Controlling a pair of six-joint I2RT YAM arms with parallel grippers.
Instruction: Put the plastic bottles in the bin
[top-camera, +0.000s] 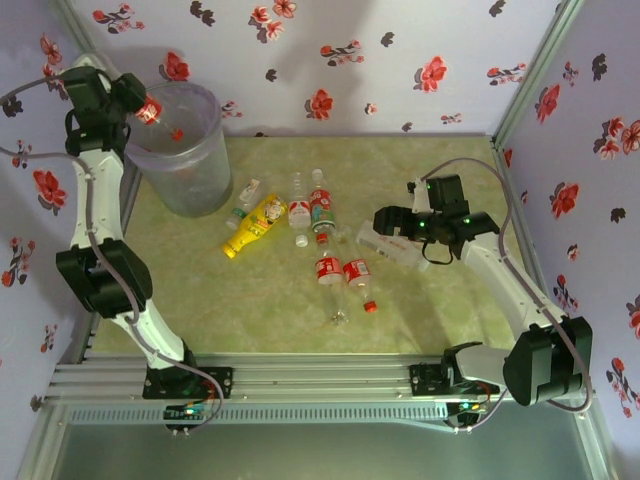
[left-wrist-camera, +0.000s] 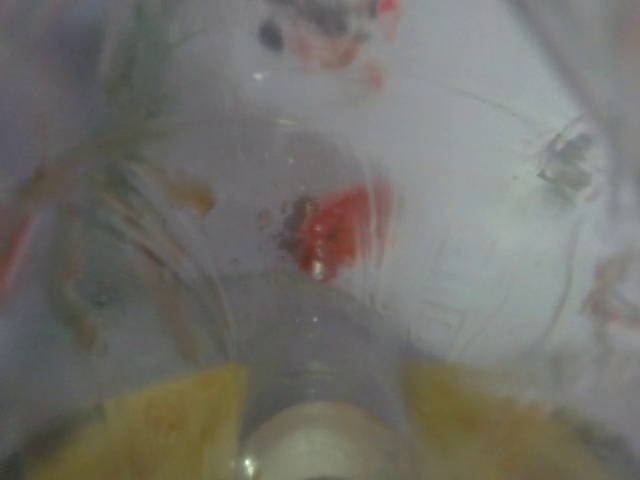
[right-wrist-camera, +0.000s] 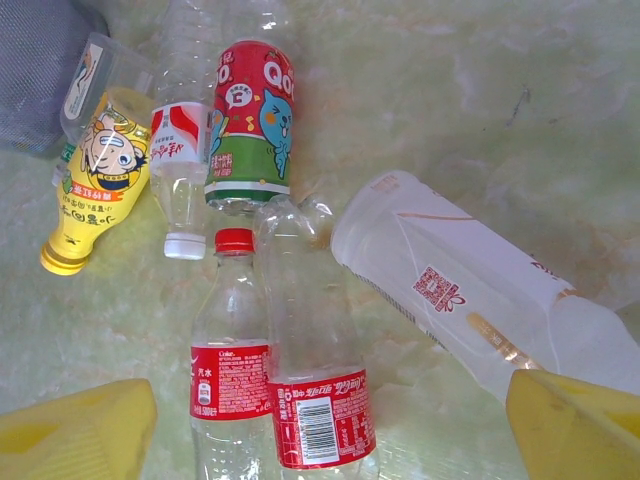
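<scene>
Clear red-labelled bottle (top-camera: 150, 112) in left fingers (left-wrist-camera: 150, 425).

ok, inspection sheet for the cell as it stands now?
Surface: greenish marbled table, no spills seen.
Job's things: bin upright far left; loose bottles lying mid-table, yellow bottle among them; red-capped bottle held over the bin.
Clutter: nothing seen.
Grippers: left gripper shut on red-capped bottle; right gripper open above the loose bottles.
Cables: grey cables looped along both arms.
Surroundings: floral cloth walls, aluminium frame.
</scene>
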